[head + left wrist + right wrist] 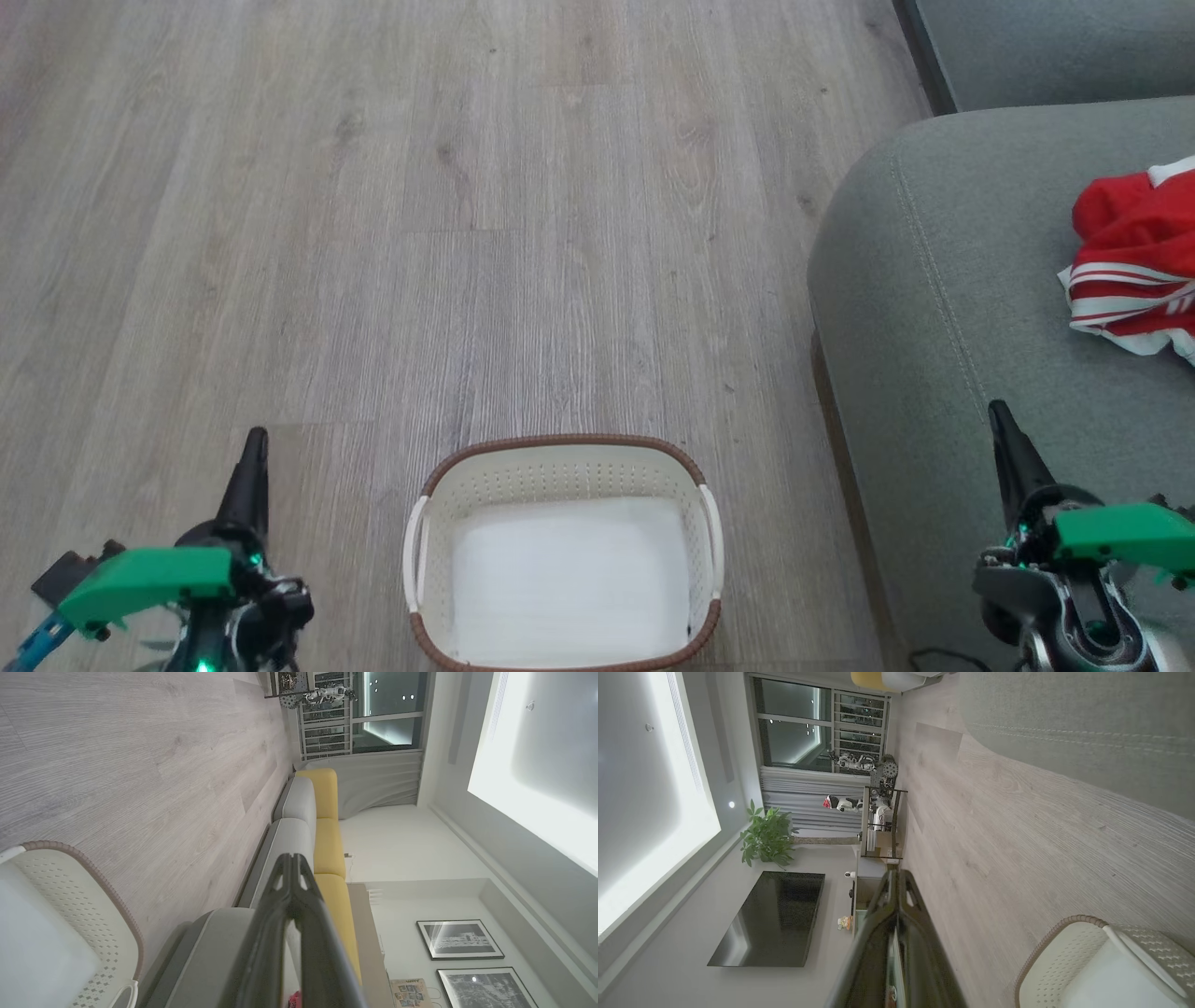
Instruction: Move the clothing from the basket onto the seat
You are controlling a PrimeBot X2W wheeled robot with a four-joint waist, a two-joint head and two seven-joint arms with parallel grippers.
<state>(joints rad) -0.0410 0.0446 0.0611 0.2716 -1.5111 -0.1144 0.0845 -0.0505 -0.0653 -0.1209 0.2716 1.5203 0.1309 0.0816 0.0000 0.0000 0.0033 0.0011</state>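
Red thin-fabric sports clothing [1134, 261] with white stripes and trim lies bunched on the big grey-green fabric sofa seat [934, 280]. It is ahead of the right gripper [1001, 417], off to its right and well apart from it. The pile is cut by the picture edge, so can't tell if it's one garment or two. Small oval white perforated plastic basket [560, 467] with brown woven-look rim sits on the grey wood-look plank floor [467, 233] between the two grippers, to the right of the left gripper [255, 446] and to the left of the right one, touching neither. Basket inside shows a bare white bottom, nothing red in it. Left gripper: long dark fingers pressed together, tips meeting in its wrist view, nothing held. Right gripper: same, tips together, nothing between them, sitting over the seat's near corner in the head view. Judgement: the move looks done, with the basket emptied and the clothing on the seat. Nothing obvious is left unless a garment lies outside the pictures. Both arms look parked low, one on either side of the basket.
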